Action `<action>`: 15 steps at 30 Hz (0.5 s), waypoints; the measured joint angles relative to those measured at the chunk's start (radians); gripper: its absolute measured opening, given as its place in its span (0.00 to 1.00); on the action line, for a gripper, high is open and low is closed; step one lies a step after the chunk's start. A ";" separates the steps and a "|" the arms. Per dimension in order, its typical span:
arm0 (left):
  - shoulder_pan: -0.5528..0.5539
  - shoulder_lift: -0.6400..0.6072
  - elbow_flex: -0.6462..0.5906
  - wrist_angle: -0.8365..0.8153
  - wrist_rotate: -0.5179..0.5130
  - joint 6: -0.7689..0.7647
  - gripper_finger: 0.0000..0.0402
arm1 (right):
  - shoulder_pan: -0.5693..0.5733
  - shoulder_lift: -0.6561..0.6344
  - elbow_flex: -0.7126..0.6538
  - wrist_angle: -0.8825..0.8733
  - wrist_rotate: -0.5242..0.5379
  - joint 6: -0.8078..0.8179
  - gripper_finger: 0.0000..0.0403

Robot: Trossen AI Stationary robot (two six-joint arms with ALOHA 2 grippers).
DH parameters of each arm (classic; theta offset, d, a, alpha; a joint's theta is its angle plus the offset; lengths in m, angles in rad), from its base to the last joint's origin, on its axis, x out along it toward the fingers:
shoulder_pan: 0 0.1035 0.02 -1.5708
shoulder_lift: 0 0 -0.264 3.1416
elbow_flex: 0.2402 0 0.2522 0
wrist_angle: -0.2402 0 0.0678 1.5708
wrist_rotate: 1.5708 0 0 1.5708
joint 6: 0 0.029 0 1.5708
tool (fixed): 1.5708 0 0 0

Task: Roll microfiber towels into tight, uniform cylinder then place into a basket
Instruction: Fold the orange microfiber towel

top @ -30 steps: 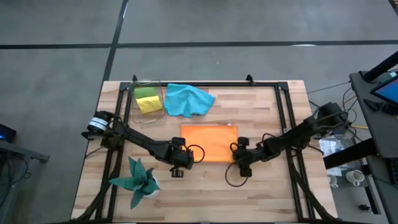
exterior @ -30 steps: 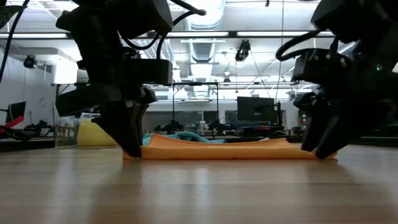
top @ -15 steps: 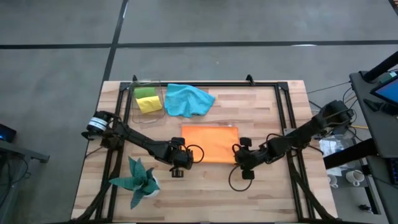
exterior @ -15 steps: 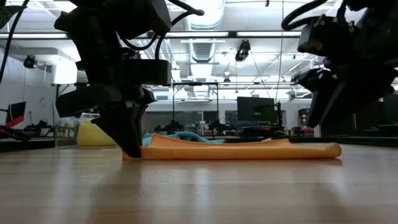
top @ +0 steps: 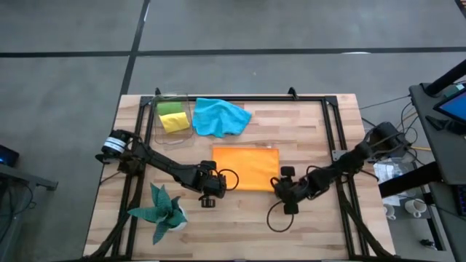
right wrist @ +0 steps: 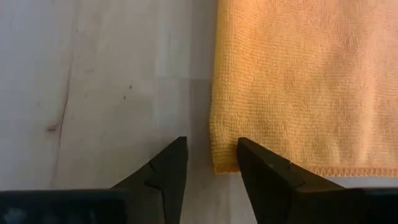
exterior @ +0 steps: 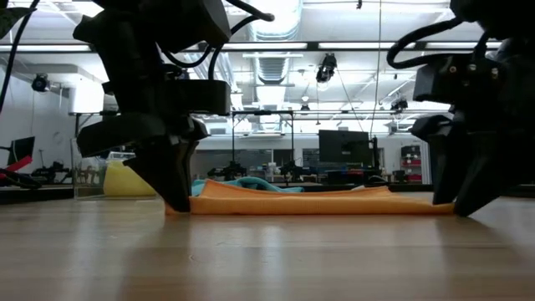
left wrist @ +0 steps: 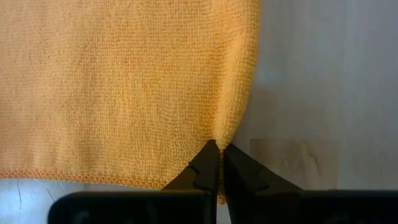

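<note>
Though raised clear of the worktop a moment ago, now back down at the near right corner of the orange towel: right tool, jaws apart and narrowing, straddling the corner's edge, nothing gripped yet. Left tool clamped shut on the near left corner, unmoved. Suggests a two-corner pinch almost set, rolling likely next. Towel flat mid-worktop, long axis running from one tool to the other, near hem at both tools.
</note>
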 joint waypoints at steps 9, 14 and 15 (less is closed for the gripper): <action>0.000 0.000 -0.001 0.001 0.022 -0.019 0.00 | 0.006 0.017 0.001 -0.004 0.004 0.023 0.18; 0.000 -0.001 -0.012 0.008 0.026 -0.043 0.00 | 0.006 0.017 0.000 -0.011 0.007 0.024 0.04; 0.000 -0.002 -0.015 0.010 0.028 -0.046 0.00 | 0.007 0.018 0.000 -0.011 0.009 0.024 0.03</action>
